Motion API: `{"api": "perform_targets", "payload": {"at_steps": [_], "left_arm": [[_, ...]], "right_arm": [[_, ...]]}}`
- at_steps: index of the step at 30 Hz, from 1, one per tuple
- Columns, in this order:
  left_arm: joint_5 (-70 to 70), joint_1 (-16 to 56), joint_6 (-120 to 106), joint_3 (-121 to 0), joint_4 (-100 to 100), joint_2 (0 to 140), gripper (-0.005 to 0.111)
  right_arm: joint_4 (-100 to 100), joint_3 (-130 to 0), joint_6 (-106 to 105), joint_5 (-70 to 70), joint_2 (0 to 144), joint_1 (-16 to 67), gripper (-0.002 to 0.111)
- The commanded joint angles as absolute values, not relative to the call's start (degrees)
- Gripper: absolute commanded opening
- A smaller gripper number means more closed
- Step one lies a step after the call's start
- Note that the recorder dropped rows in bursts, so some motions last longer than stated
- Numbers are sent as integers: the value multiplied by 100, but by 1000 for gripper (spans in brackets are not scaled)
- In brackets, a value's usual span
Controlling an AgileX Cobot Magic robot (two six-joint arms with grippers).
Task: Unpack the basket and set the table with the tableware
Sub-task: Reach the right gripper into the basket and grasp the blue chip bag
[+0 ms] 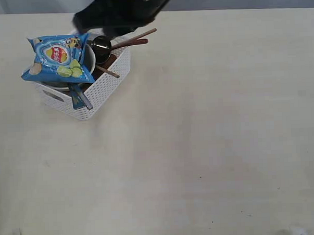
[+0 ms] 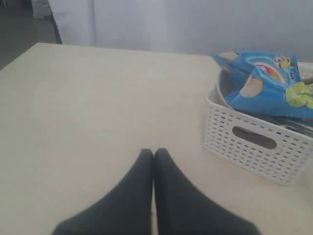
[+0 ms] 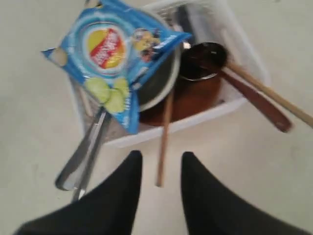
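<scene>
A white basket [image 1: 101, 86] sits toward the upper left of the tabletop [image 1: 210, 146], with a blue chip bag [image 1: 55, 59] lying across its left side. Inside stands a wide bowl [image 1: 101, 47] (mouth up); chopsticks [image 1: 143, 35] and a brown spoon [image 1: 135, 42] jut past the rim. A blurred dark arm [image 1: 121, 10] hangs overhead.

Chip bag [image 1: 55, 59] covers left side of basket [image 1: 101, 91] mouth; chopsticks [image 1: 140, 35] jut past rim; table [image 1: 210, 146] alongside free.

Blue chip bag [image 1: 57, 59], lime-slice print
</scene>
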State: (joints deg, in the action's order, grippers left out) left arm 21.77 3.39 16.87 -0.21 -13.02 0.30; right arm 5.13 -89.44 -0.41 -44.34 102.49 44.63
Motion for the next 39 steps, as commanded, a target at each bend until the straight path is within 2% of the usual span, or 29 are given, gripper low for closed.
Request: {"api": "perform_targets", "payload": {"at_steps": [1,7,14,39], "left_arm": [[2142,322,1685,0,-1321,0,0],[2142,322,1685,0,-1321,0,0],[2142,322,1685,0,-1321,0,0],[2142,360,1684,0,-1321,0,0]], "right_arm": [[495,-9995,-174,-4723,11119,4987,61],[486,-11586,-145,-5072,12241,5243,57],[486,-12630,-136,-5299,13021,5352,57],[-301,-12921,380,-4681,13501,5428,57]]}}
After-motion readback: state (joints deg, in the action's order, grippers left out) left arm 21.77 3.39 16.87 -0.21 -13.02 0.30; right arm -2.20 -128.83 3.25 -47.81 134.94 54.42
